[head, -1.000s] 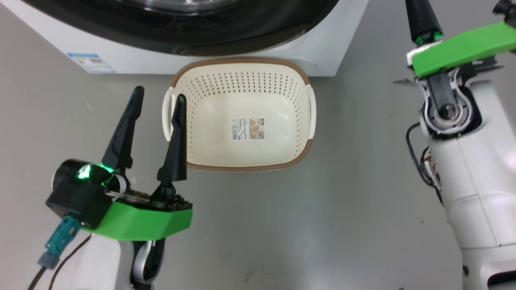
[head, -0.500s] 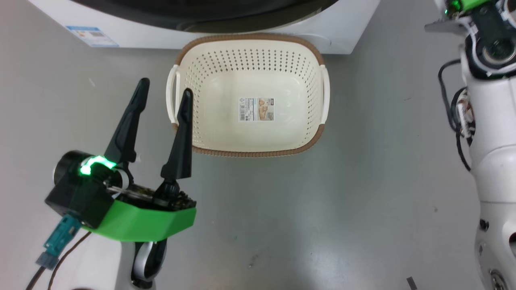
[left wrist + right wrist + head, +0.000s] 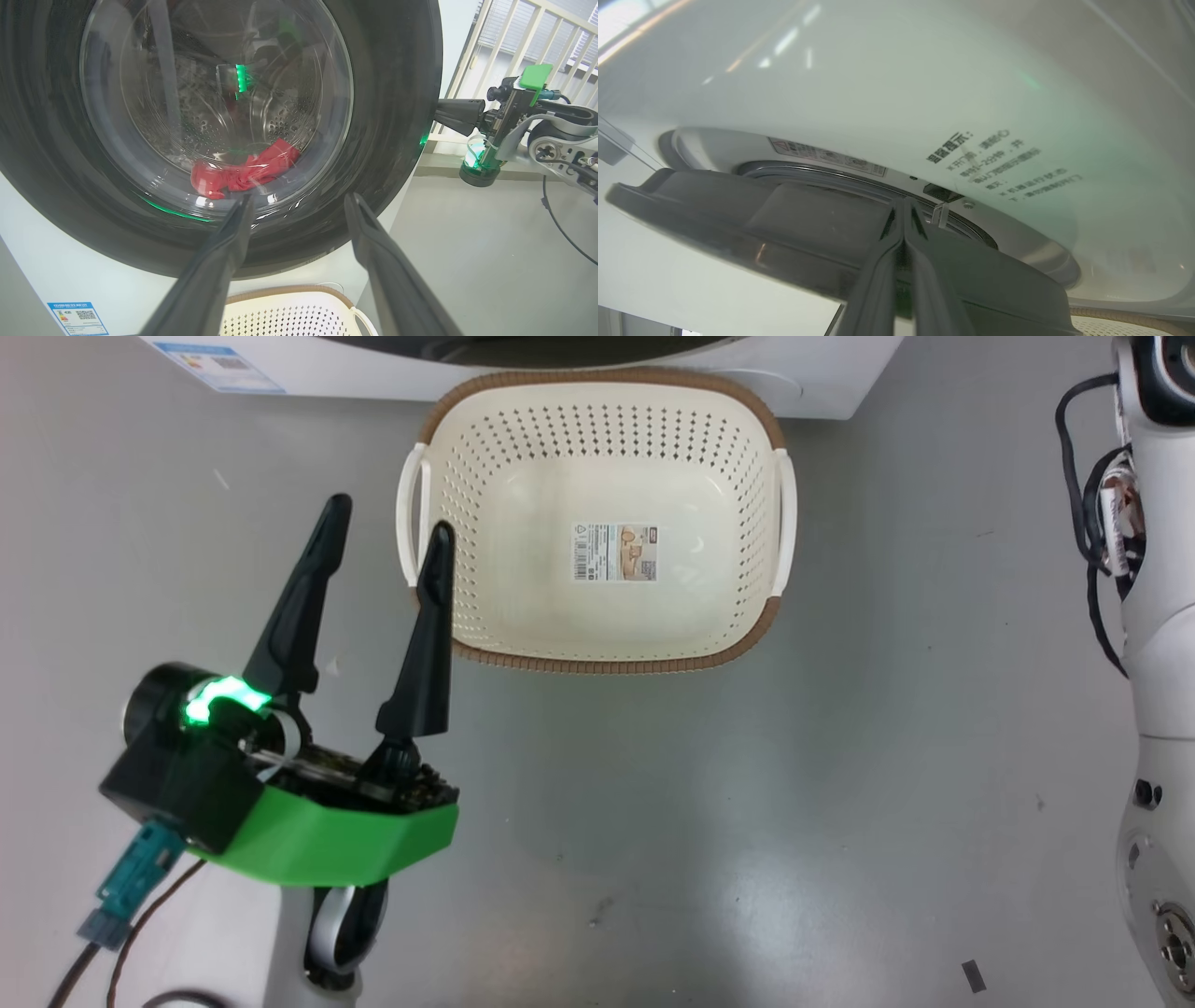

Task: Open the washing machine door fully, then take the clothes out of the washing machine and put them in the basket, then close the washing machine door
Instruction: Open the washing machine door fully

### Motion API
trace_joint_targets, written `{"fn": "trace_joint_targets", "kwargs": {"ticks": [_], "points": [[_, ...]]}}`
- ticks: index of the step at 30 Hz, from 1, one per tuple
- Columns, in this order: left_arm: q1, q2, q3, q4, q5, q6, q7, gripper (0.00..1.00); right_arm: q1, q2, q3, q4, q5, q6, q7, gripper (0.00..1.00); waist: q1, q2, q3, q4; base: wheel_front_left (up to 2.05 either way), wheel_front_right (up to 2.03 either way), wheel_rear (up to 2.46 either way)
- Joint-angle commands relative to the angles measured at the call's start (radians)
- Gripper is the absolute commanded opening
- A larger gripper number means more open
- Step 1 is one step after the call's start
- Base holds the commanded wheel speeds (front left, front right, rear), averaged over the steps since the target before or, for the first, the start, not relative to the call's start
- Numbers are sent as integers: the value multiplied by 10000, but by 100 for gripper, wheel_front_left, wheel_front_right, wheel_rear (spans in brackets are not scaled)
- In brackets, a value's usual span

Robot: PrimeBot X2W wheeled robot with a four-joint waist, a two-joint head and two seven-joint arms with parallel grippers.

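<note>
The washing machine (image 3: 28, 261) fills the left wrist view. Its black-rimmed door (image 3: 392, 140) has a glass bowl through which the red clothes (image 3: 243, 172) lie low in the drum. My right gripper (image 3: 437, 116) is shut, with its tips against the door's right rim. In the right wrist view the shut right gripper (image 3: 903, 203) points into the gap between the door's grey edge (image 3: 738, 224) and the white front (image 3: 924, 93). My left gripper (image 3: 387, 518) hangs open beside the left handle of the basket (image 3: 597, 665), holding nothing. The left gripper (image 3: 299, 198) also faces the door.
The basket (image 3: 289, 312) stands on the grey floor right before the machine (image 3: 822, 383). A blue label (image 3: 219, 355) marks the machine's lower left corner. My right forearm (image 3: 1158, 616) with looped cables runs along the right edge. A white railing (image 3: 514, 37) stands behind the right arm.
The head camera has shifted, so machine and basket sit higher in the picture and the right wrist has slid out at the top right. The left gripper stays open in place.
</note>
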Motion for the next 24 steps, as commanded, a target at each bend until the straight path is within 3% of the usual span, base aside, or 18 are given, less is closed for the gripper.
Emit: {"fn": "trace_joint_targets", "kwargs": {"ticks": [1, 14, 24], "points": [[-167, 205, 259, -253, -64, -63, -49, 100, -320, 209, 0, -215, -132, 6, 175, 0, 0, 0, 85, 56, 0, 0, 0], [-222, 151, 300, -100, -110, -124, -49, 100, -870, 227, -128, 195, -828, 6, 1149, 0, 0, 0, 175, 159, 0, 0, 0], [-187, 126, 323, 19, -104, -158, -49, 100, -629, 292, -37, -53, -655, 6, 1568, 0, 0, 0, 8, 138, 0, 0, 0]]}}
